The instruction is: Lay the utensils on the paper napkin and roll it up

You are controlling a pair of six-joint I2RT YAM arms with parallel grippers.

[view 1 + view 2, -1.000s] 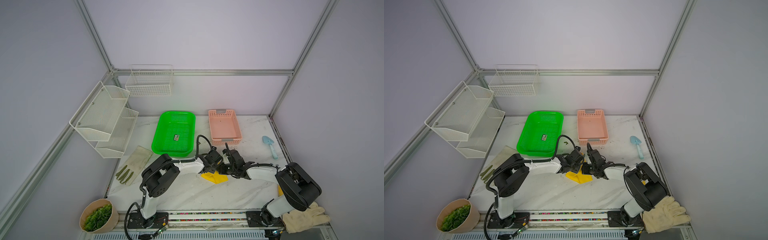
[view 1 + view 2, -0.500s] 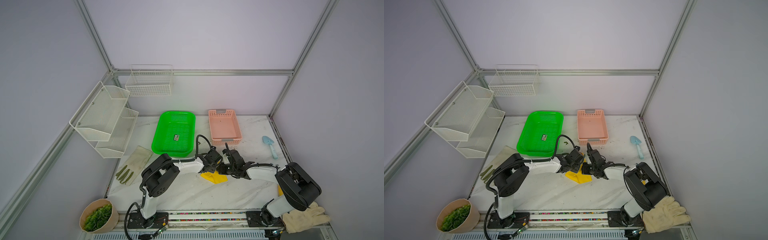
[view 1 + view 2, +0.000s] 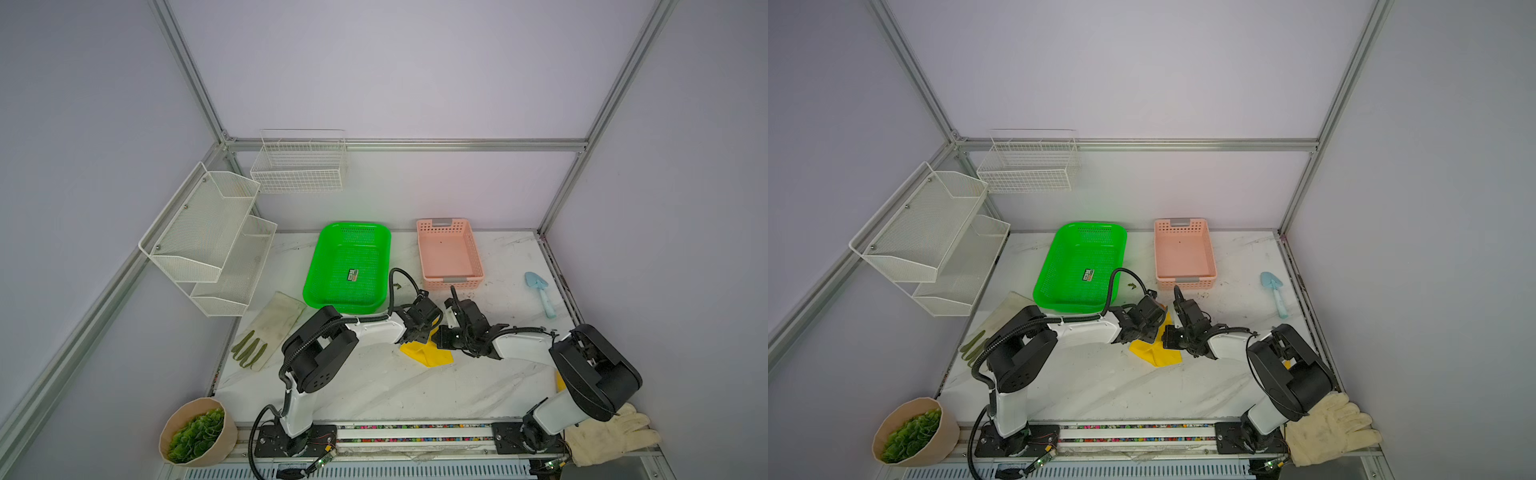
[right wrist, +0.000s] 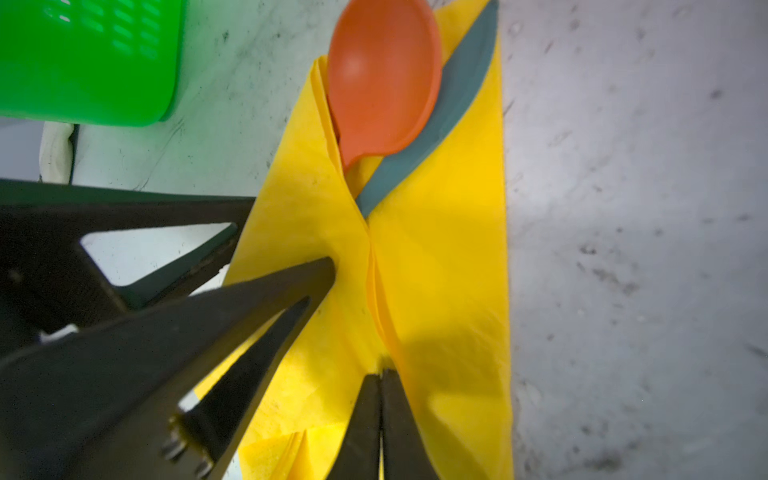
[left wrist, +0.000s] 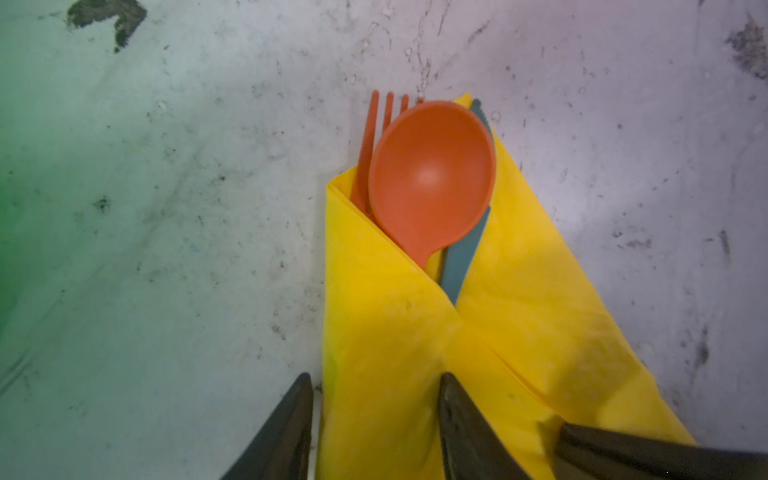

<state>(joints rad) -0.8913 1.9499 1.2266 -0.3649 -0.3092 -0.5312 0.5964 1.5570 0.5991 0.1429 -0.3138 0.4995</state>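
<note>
The yellow paper napkin (image 5: 386, 332) lies on the marble table with only its left flap folded over the utensils. An orange spoon (image 5: 432, 178), an orange fork (image 5: 370, 141) and a teal piece (image 5: 459, 257) stick out of its far end. My left gripper (image 5: 376, 415) is open, its fingers astride the left flap. My right gripper (image 4: 380, 376) is shut, its tips pinching the napkin (image 4: 449, 249) at the edge of that flap. In both top views the two grippers (image 3: 419, 332) (image 3: 437, 337) meet over the napkin (image 3: 430, 355), which hides the utensils.
A green basket (image 3: 349, 266) and a pink basket (image 3: 449, 253) stand behind the grippers. A light blue toy shovel (image 3: 540, 291) lies at the right. Gloves lie at the left (image 3: 270, 328) and front right (image 3: 611, 432). A plant pot (image 3: 197, 432) stands front left.
</note>
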